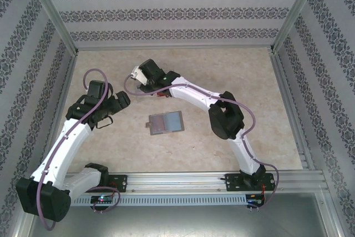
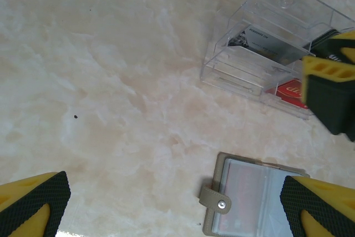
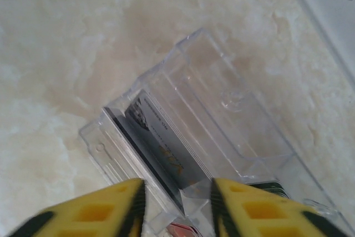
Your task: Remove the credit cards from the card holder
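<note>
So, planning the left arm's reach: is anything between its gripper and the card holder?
Nothing visible. Only bare table separates the open left gripper from the card holder; the clear tray sits farther off.

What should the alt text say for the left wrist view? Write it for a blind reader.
An open card holder lies on a pale marbled table at the bottom, between the yellow-and-black fingers of the wide-open left claw. At upper right a clear plastic tray holds a whitish-grey card and a red card, with the right claw at its right end.
</note>
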Tool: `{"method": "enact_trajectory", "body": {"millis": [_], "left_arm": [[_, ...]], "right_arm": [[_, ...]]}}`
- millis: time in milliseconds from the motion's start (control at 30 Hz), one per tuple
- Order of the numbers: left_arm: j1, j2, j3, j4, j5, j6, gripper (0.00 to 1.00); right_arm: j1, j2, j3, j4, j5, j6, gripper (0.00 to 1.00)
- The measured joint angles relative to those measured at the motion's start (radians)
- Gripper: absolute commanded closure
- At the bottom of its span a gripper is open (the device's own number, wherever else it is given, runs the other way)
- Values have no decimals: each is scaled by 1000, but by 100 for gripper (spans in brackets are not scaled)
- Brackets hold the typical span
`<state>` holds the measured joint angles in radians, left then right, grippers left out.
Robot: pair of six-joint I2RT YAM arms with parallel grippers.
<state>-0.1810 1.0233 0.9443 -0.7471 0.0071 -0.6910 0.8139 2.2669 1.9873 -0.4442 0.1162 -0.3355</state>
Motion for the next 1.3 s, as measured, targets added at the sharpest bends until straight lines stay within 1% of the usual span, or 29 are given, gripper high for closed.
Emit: {"method": "enact_trajectory", "body": {"millis": [67,100,200,467,633,1033,1300], "left_arm": [[0,-3,0,-1,0,0,0],[0,-3,0,-1,0,0,0],[0,-3,0,-1,0,0,0],[0,-3,0,-1,0,4,0],[0,-3,0,-1,0,4,0],[0,-3,0,-1,0,5,0],[0,-3,0,-1,0,7,0]], "right_arm": [[0,31,21,-19,8,-13,54],[0,46,34,-27,15,-16,52],[0,79,64,-43,37,-30,50],[0,132,143,-53,120,-34,49],[0,150,153,-54,141,-34,48],[-3,213,225,-53,236,2,50],[-12,216,231,-54,254,34,52]]}}
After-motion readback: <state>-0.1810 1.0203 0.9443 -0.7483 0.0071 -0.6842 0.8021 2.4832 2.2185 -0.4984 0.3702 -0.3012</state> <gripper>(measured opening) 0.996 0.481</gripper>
